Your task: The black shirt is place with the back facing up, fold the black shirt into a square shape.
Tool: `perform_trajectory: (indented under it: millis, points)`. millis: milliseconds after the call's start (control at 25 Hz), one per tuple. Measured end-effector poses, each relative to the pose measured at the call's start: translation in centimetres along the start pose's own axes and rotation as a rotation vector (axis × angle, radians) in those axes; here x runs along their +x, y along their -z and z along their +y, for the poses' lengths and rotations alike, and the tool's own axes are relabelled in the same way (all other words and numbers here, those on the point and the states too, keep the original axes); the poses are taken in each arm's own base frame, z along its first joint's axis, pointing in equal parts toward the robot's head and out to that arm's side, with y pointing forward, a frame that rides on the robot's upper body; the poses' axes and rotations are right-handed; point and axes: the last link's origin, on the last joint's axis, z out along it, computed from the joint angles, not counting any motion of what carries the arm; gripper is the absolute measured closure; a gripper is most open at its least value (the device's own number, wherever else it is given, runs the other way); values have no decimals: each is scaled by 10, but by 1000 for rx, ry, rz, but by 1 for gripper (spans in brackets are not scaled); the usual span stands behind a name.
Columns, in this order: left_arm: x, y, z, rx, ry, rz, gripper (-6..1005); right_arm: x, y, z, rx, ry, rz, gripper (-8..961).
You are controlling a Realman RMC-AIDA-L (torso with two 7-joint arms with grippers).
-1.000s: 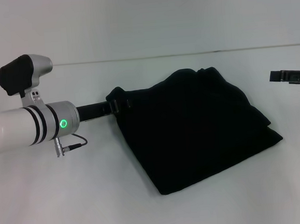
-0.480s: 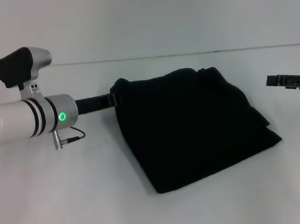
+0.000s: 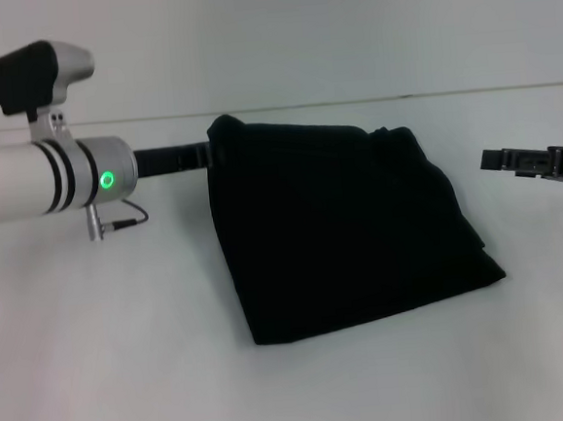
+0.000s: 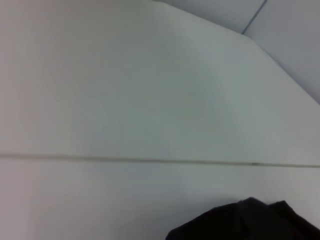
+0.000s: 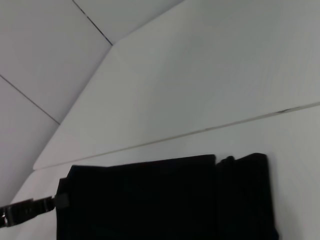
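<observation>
The black shirt (image 3: 352, 234) lies folded in a bundle on the white table, its left corner raised off the surface. My left gripper (image 3: 214, 153) is shut on that raised corner, at the shirt's upper left. The right wrist view shows the shirt (image 5: 165, 200) with the left gripper (image 5: 59, 201) pinching its edge. A small piece of the shirt (image 4: 250, 222) appears in the left wrist view. My right gripper (image 3: 531, 163) hovers to the right of the shirt, apart from it.
The white table (image 3: 127, 359) spreads out bare on all sides of the shirt. Its far edge meets a pale wall (image 3: 277, 35) behind. A thin cable (image 3: 117, 221) hangs under the left wrist.
My left gripper has risen and pulled back to the left, lifting the shirt's corner. The shirt's lower edge has drawn in leftward. The right gripper has edged left toward the shirt.
</observation>
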Motion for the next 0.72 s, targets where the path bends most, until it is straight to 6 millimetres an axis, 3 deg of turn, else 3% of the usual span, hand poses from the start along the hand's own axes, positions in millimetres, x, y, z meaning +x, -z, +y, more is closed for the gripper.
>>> perform_trajectory:
  millis: [400, 720]
  points:
    - [29, -5, 15, -13, -83, 14, 925, 7, -8, 6, -22, -25, -8, 71]
    - [34, -8, 20, -11, -102, 15, 889, 9, -7, 5, -24, -24, -16, 72]
